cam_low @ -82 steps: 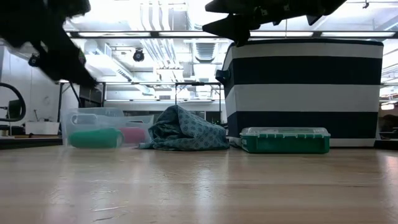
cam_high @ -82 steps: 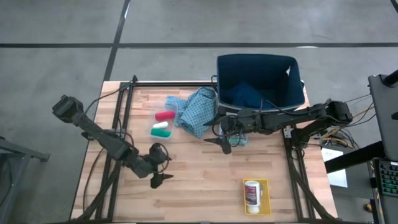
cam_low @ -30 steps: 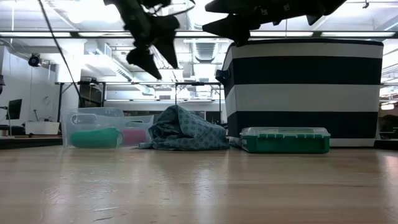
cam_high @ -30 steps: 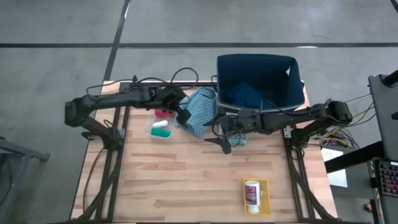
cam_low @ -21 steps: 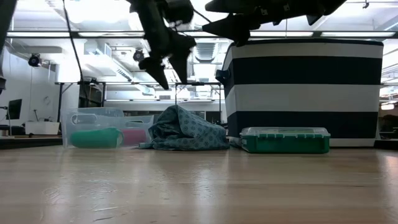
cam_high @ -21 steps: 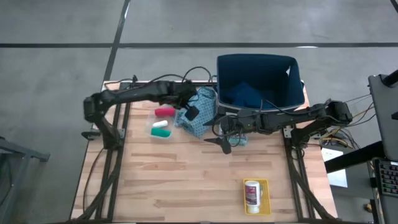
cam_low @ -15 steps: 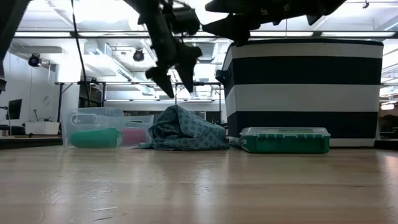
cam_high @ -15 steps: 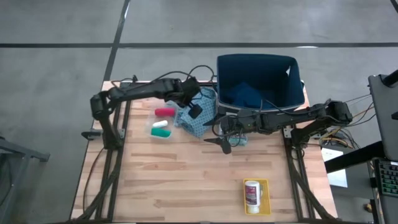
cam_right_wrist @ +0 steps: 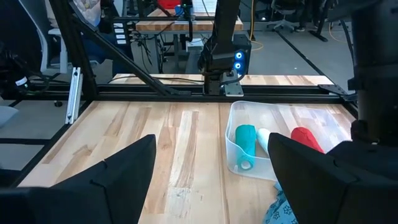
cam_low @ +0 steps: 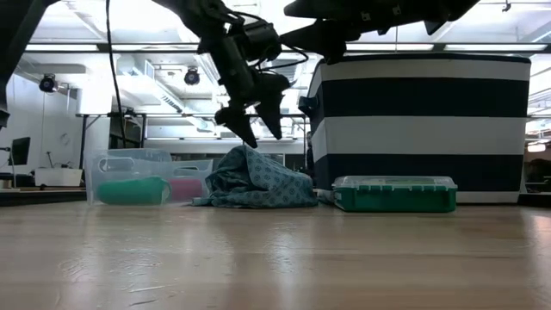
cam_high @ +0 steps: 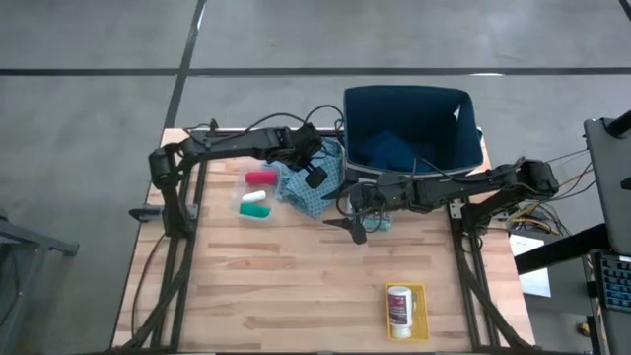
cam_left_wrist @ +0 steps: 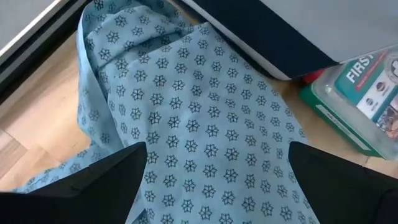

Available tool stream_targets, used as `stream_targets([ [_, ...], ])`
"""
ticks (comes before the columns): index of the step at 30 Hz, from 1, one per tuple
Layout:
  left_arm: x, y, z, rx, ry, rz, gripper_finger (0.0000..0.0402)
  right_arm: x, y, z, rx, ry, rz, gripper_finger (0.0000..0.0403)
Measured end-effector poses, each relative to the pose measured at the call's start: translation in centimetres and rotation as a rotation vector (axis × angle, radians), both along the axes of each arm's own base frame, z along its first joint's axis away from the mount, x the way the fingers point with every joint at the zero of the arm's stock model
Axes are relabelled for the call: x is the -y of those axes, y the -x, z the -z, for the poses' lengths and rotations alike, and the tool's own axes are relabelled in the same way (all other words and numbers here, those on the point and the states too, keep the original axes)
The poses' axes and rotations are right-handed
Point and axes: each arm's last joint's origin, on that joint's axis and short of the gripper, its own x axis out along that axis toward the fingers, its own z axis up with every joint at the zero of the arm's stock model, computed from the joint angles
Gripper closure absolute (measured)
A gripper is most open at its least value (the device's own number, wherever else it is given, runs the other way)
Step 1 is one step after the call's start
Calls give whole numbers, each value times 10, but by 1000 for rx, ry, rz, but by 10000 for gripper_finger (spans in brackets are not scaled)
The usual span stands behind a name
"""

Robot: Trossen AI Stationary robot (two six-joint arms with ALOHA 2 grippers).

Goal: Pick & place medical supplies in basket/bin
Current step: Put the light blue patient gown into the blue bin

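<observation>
cloth (cam_left_wrist: 205, 118) under left end effector (cam_low: 254, 129) (spread wide)

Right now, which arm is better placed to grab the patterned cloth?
Left. The left gripper hangs open right above the patterned cloth, which fills its wrist view. The right gripper is open too, but beside the cloth, near the bin.
</observation>
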Motion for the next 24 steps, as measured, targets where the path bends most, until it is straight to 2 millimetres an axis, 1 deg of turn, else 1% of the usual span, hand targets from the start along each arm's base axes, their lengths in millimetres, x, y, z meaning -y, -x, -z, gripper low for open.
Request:
stream_targets([
  [11,4,5,25,-12,-16,-89,2,0,0,0,0,-2,1,85],
  [14,3,4,29,11,-34,-80,2,0,0,0,0,0,0,88],
  [21,4,7,36,-13,-51,-87,2,0,0,0,0,0,0,97],
  [24,4,6,38,5,-47,-83,2,0,0,0,0,-4,1,100],
])
